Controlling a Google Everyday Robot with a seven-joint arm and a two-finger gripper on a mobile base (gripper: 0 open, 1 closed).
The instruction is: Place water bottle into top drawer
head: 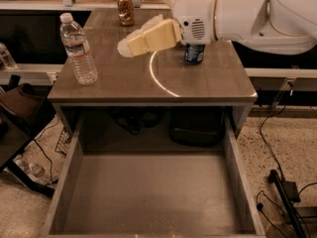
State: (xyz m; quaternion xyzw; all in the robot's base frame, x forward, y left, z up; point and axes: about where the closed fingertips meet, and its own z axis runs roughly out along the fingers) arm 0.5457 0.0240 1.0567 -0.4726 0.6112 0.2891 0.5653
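The cream-coloured fingers (154,35) are wide open with nothing between them. The gripper (125,47) hangs above the middle of the grey-brown desk (208,86), its tips pointing toward the tall clear ribbed plastic water bottle (78,51), but well apart from it. Behind it, the bulky white arm (237,11) partly hides a blue soda can (194,53). The bottle stands upright near the desk's left edge. Below, the wide, shallow grey top drawer (153,192) is pulled open and bare except for dark things at the back. By my judgement the task has barely begun: reaching, grasping, carrying and lowering the bottle into the drawer all remain.
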